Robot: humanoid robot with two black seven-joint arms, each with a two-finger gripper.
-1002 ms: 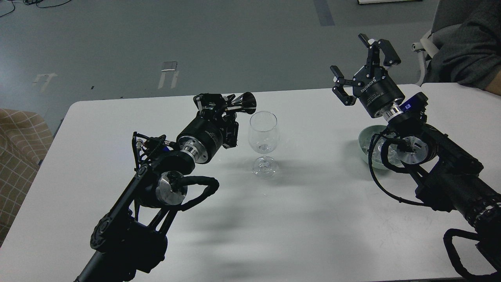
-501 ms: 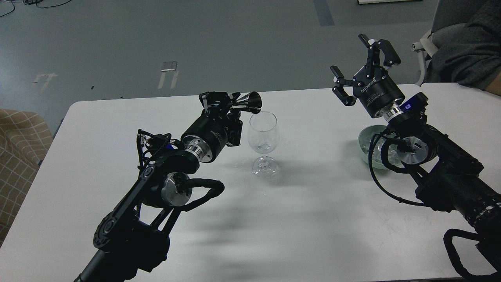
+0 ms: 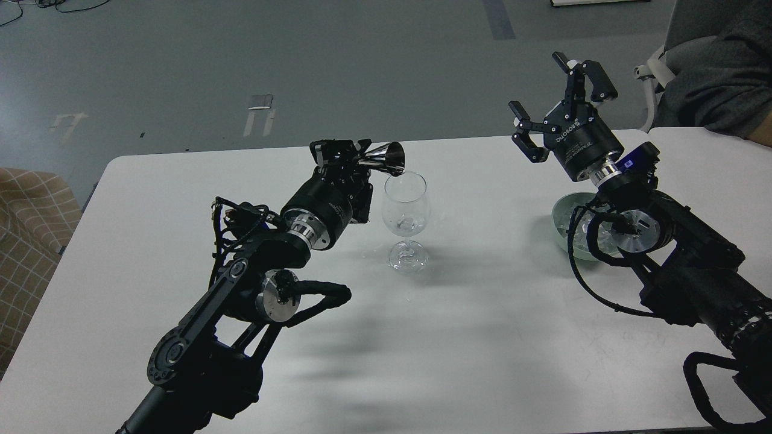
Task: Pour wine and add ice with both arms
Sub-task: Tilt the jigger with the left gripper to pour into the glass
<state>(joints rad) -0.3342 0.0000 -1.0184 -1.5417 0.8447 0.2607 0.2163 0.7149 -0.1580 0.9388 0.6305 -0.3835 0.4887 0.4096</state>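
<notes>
A clear wine glass [image 3: 406,211] stands upright near the middle of the white table [image 3: 482,337], with something small and clear in the bottom of its bowl. My left gripper [image 3: 353,158] is shut on a shiny metal jigger cup [image 3: 386,159], tipped on its side with its mouth at the glass's rim. My right gripper [image 3: 558,99] is open and empty, raised above the table's far right. A pale green bowl [image 3: 567,220] sits below my right wrist, partly hidden by the arm; I cannot make out ice cubes in it.
A person in a grey sleeve [image 3: 721,72] leans at the table's far right corner beside a white chair [image 3: 651,72]. A checked seat [image 3: 27,223] stands off the table's left edge. Grey floor lies beyond the far edge.
My left gripper has turned the jigger a little but hardly moved it; its mouth was already at the glass's rim. The right arm, glass and bowl have not moved.
</notes>
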